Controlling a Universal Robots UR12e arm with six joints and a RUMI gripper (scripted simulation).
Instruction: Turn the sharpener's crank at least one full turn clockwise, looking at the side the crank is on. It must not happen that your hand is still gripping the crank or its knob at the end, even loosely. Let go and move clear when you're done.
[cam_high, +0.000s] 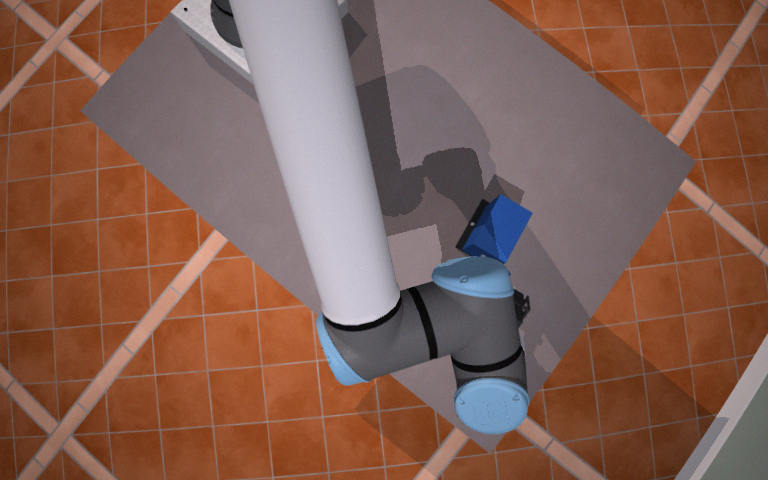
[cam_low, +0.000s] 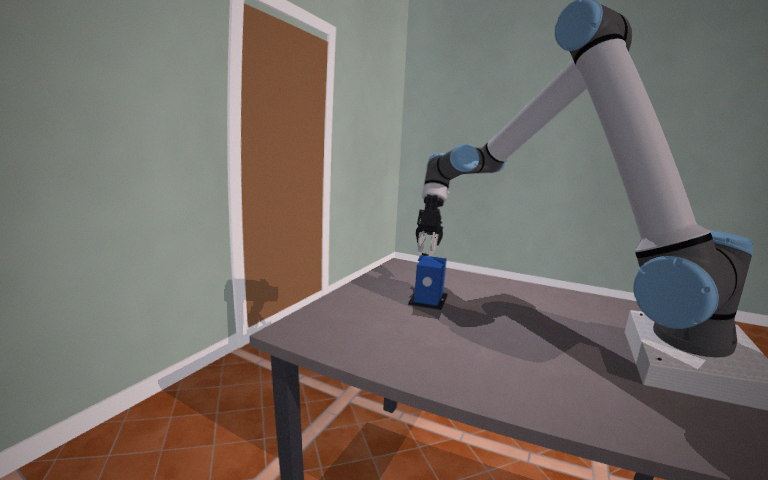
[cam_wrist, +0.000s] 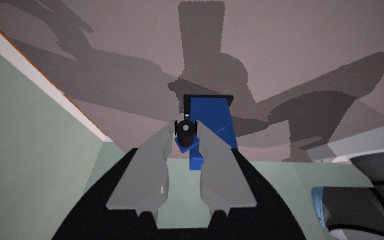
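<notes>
Unlabelled sharpener (cam_wrist: 212, 117), crank knob (cam_wrist: 185, 133) between jaws

Sharpener (cam_low: 429, 281) stands alone near the table's (cam_low: 396, 362) far edge, bare top on every side of it. Gripper (cam_wrist: 186, 150) comes down from above, fingers close either side of the crank knob (cam_wrist: 185, 132), little room between. Wall (cam_low: 498, 113) lies behind; arm base (cam_low: 679, 362) well apart at right.
</notes>
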